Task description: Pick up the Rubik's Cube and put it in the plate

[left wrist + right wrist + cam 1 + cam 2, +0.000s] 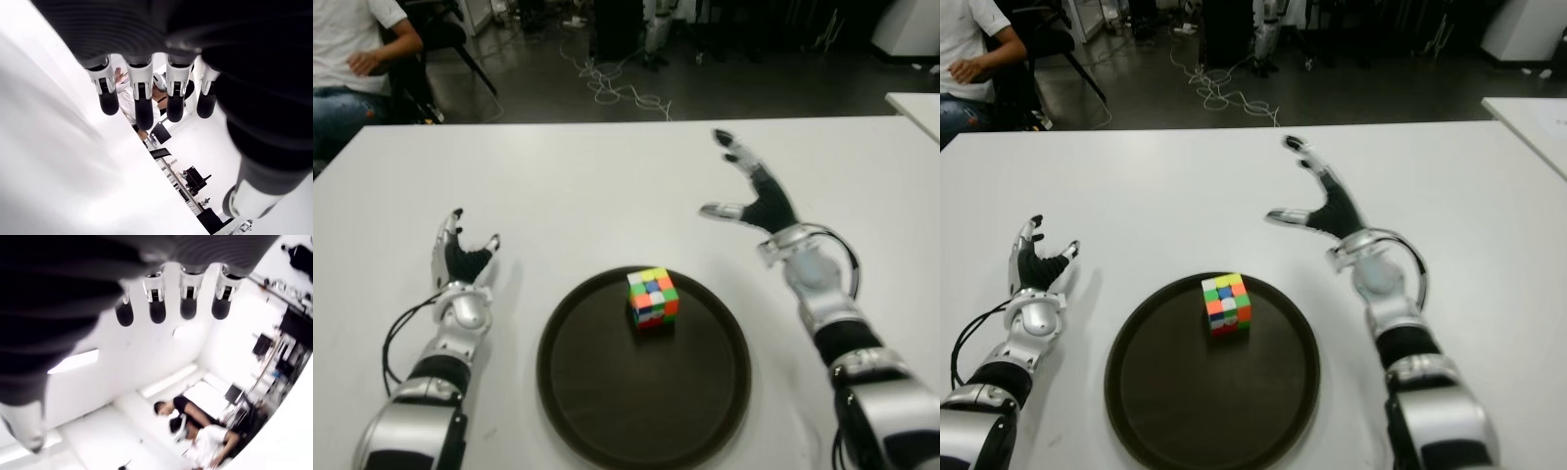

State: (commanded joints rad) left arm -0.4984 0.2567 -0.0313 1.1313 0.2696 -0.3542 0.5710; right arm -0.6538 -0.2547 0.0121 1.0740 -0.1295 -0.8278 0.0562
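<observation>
White table (587,176) is seen bearing a dark plate (597,411), and the cube (652,297) is found inside it, toward its 12 o'clock edge, so the task is judged done. From the cube, the right hand (754,196) is seen at 2 o'clock and the left hand (462,257) at 9 o'clock, both spread and empty.

Silver arms, black-tipped fingers (157,313)

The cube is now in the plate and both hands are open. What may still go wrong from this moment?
1. The Rubik's Cube sits toward the far side of the dark plate, not at its middle; a knock to the plate might slide it to the rim.
2. The right hand is open beyond the plate's far right edge; pulling back low, it might catch the rim.
3. The left hand, open to the plate's left, looks less of a risk.
</observation>
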